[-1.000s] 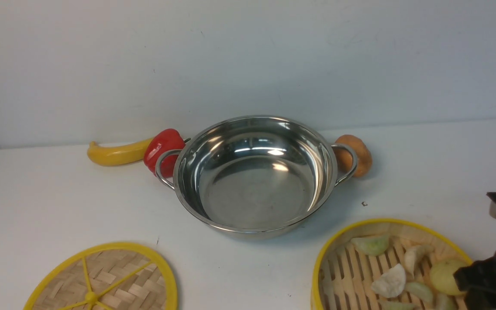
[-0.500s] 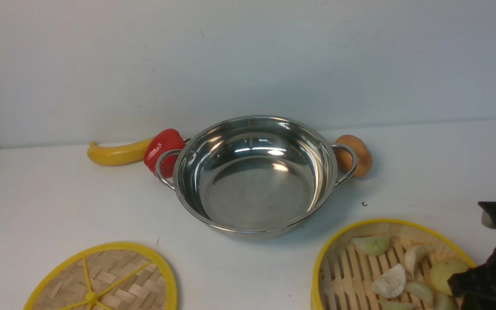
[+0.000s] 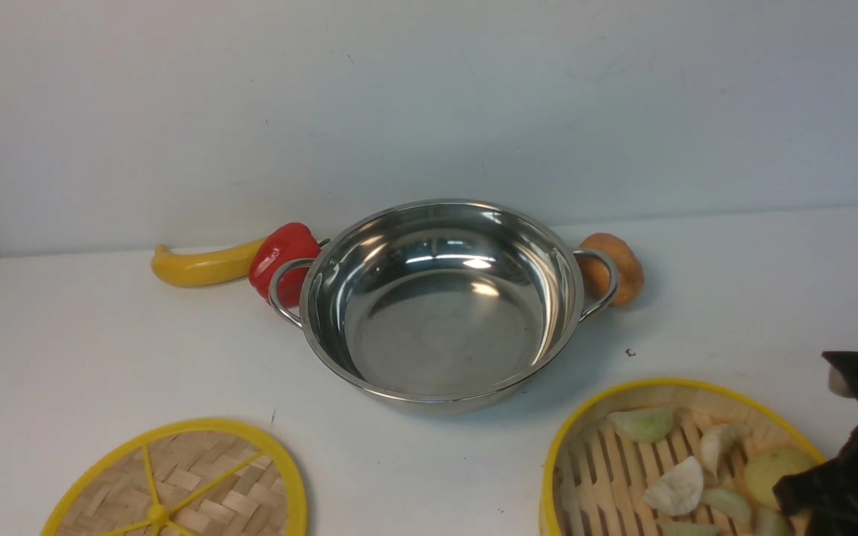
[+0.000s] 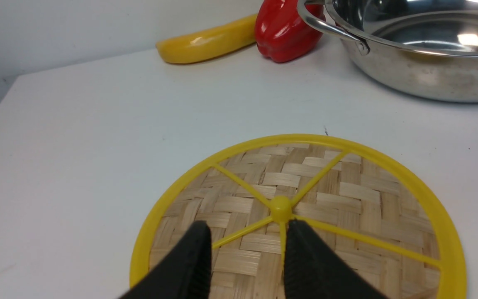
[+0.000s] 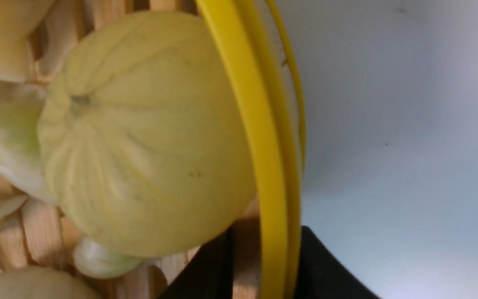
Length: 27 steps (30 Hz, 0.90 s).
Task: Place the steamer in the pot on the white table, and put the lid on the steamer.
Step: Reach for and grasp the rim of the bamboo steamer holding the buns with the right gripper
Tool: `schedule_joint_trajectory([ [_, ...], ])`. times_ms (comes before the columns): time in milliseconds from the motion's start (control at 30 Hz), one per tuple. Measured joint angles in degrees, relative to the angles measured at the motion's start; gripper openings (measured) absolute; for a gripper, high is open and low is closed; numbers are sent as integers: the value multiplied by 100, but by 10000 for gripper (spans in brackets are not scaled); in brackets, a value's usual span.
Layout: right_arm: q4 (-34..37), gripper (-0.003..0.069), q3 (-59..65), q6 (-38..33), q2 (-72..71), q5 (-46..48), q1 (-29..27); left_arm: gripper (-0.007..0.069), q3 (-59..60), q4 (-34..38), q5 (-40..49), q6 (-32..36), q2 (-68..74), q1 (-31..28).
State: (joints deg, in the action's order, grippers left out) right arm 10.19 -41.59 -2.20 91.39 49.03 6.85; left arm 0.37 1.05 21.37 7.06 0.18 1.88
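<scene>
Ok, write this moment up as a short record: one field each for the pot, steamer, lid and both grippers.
pot: empty, upright, mid-table
steamer: on the table, near right of the pot, dumplings inside, not in the pot yet
lid: flat on the table, near left of the pot
left gripper: open, raised at the near side of the lid, short of its knob
right gripper: fingers straddle the steamer's wall, one inside, one outside; clamped or not, cannot tell
extras: banana and red pepper at the pot's far left
</scene>
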Motion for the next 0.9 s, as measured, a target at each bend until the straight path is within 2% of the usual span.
schedule_joint_trajectory([
  [200, -139, 88, -29, -111, 0, 53, 0, 242, 0, 0, 0, 0, 0, 0],
  [567, -262, 77, -127, -190, 6, 192, 0, 242, 0, 0, 0, 0, 0, 0],
  [700, -531, 66, -526, -203, -49, 703, 0, 242, 0, 0, 0, 0, 0, 0],
  [900, -564, 66, -1378, -197, -252, 1488, 0, 242, 0, 0, 0, 0, 0, 0],
])
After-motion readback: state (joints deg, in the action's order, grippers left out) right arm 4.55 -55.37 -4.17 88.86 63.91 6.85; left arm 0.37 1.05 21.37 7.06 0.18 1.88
